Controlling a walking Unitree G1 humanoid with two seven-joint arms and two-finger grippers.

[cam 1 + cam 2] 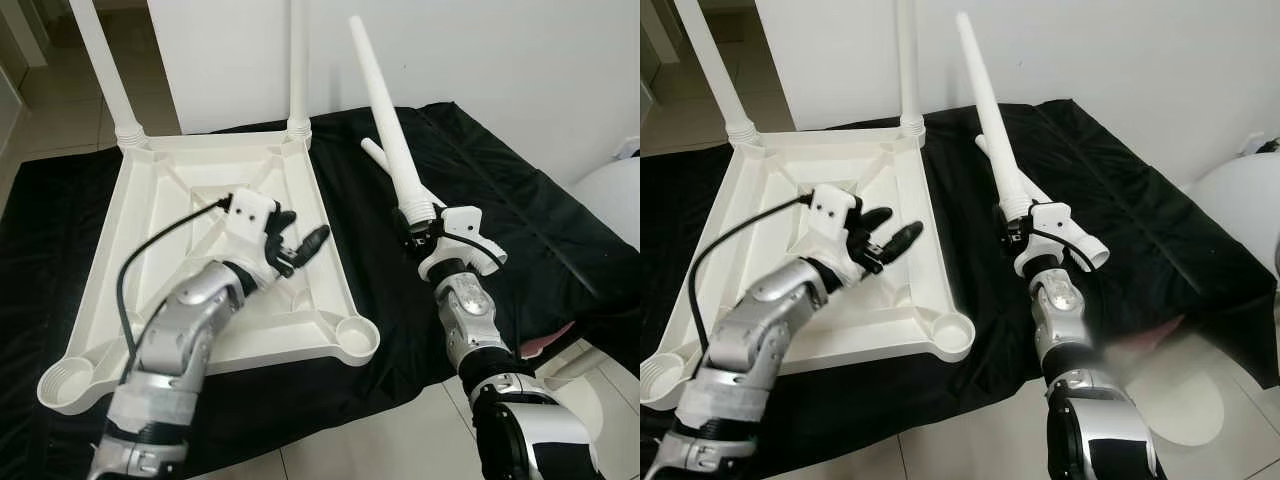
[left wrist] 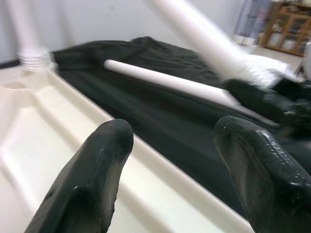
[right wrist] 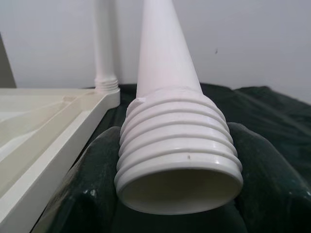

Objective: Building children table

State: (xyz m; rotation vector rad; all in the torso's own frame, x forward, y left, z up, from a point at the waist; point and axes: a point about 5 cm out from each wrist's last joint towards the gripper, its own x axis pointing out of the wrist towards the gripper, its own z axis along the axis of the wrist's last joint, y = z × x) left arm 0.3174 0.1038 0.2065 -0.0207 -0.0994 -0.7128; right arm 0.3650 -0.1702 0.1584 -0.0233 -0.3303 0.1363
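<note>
Tabletop (image 1: pixel 200 200): white plastic, lay upside down on black cloth (image 1: pixel 520 230) spread over a table.
Fitted legs: two, stood upright in far corner sockets, left one (image 1: pixel 105 70), right one (image 1: pixel 298 60).
Empty sockets: near left (image 1: pixel 65 383), near right (image 1: pixel 357 338).
Left pincer (image 1: pixel 300 250): hovered over the tabletop's underside near its right rim, fingers (image 2: pixel 97 179) spread apart, gripped nothing.
Right pincer (image 1: pixel 420 232): clamped on third leg (image 1: pixel 385 110) at its threaded end (image 3: pixel 180 155), one finger (image 3: pixel 82 194) on each side.
Third leg: tilted, narrow tip up and toward the wall, to the right of the tabletop, apart from it.
Fourth leg (image 2: pixel 165 81): lay flat on the cloth behind the held one.
</note>
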